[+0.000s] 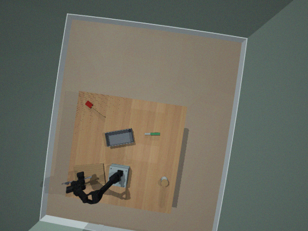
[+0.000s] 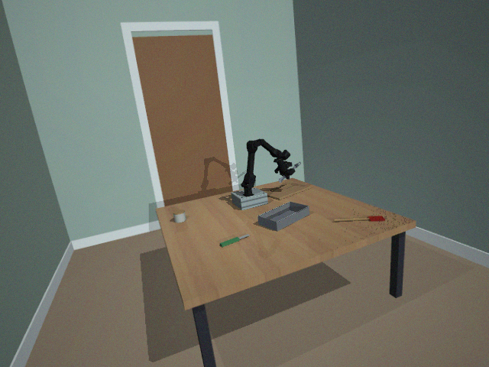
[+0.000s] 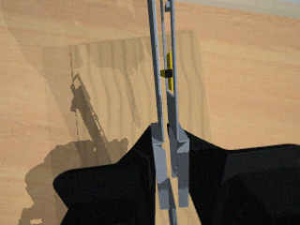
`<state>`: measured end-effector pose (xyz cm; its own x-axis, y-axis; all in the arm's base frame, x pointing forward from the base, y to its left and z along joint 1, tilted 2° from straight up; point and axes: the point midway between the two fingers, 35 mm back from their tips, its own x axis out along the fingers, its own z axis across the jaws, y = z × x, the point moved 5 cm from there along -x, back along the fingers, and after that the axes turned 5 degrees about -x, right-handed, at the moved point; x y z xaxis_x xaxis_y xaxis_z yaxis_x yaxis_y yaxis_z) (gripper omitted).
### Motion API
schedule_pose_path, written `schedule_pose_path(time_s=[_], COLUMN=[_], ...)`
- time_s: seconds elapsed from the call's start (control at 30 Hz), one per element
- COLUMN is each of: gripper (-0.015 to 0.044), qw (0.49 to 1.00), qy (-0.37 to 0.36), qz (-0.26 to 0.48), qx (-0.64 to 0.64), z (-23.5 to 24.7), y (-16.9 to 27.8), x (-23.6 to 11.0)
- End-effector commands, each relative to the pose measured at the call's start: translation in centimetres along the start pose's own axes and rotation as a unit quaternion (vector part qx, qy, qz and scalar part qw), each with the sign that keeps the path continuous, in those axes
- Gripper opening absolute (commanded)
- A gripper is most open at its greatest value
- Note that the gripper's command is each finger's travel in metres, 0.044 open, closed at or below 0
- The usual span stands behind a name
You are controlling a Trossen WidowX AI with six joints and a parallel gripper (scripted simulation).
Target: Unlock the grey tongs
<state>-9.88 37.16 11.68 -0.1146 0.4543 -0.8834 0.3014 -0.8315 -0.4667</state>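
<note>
The grey tongs [image 1: 87, 177] [image 2: 297, 164] [image 3: 156, 61] are held in the air above the wooden board [image 1: 98, 169] [image 2: 289, 193] [image 3: 192, 94], slanting, with one end higher than the other. My gripper [image 1: 77, 181] [image 2: 289, 172] [image 3: 160, 127] is shut on the tongs' arms, which lie close together and nearly parallel. The yellow and black lock piece [image 3: 169, 73] sits between the arms in the wrist view. Which end points down, and whether the lock is released, I cannot tell. The roasting tin [image 1: 131, 135] [image 2: 267, 222] is empty.
A green-handled tool [image 1: 155, 134] [image 2: 229, 241] lies beside the tin. A red-headed tool [image 1: 89, 104] [image 2: 376, 218] lies near a table corner. A pale cup-like container [image 1: 164, 182] [image 2: 179, 217] stands beyond the arm's base block [image 1: 113, 167] [image 2: 252, 202], on the side away from the board.
</note>
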Motion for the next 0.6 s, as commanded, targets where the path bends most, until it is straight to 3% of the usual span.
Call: schedule_pose_path(time_s=[0.0, 0.57], gripper=[-0.015, -0.015], qw=[1.0, 0.99], qy=[-0.004, -0.015], qz=[0.018, 0.138], qx=[0.002, 0.002], z=[0.0, -0.2], y=[-0.8, -2.1], x=[-0.3, -1.3])
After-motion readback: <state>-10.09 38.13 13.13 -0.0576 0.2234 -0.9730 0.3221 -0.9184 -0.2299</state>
